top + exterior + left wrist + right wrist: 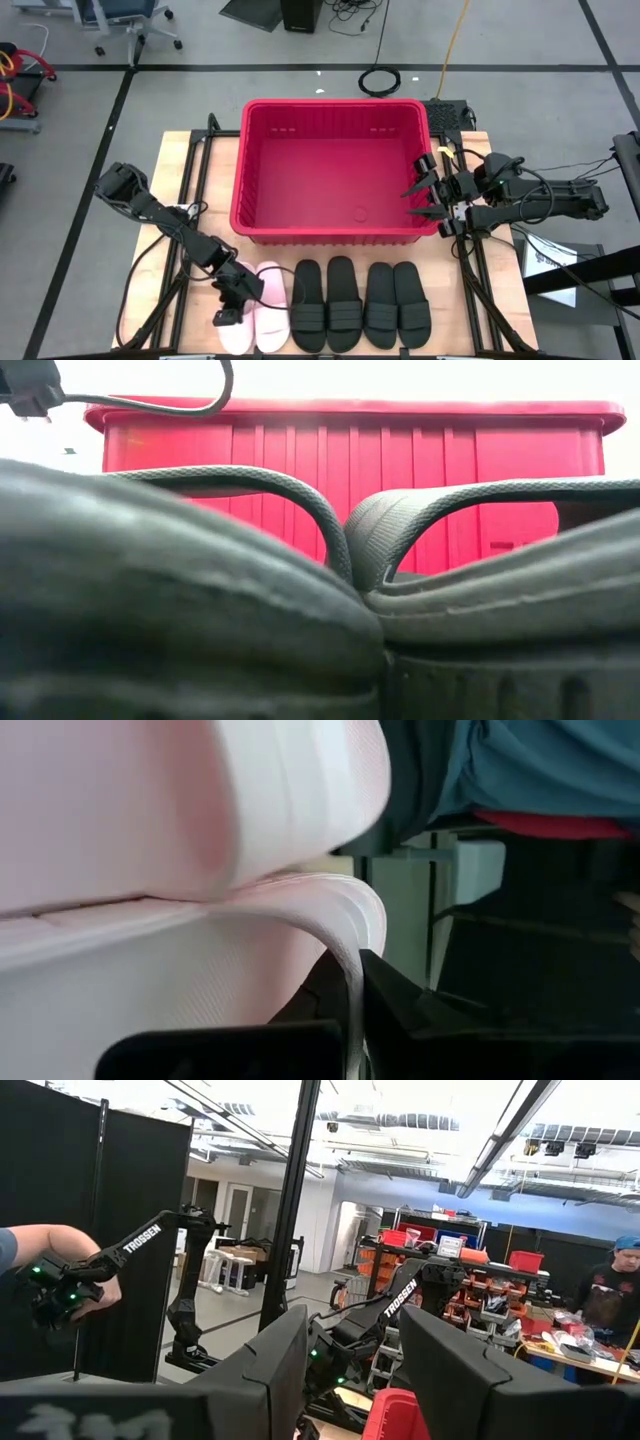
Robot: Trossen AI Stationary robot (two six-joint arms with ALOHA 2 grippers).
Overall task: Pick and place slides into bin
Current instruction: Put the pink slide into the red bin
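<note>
Left gripper down on the outer white slide at the table's front-left edge, grip state unclear; slide's long axis points toward the bin just beyond; right gripper open.

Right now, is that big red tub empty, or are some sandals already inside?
Empty. The high view shows the bin's bare red floor, while all six slides lie in a row on the table in front of it.

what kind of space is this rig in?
Probably a robotics lab or workshop. The right wrist view shows other Trossen-branded arms, exposed ceiling ducts and lights, and a cluttered workbench where a person stands. The high view shows an office chair.
</note>
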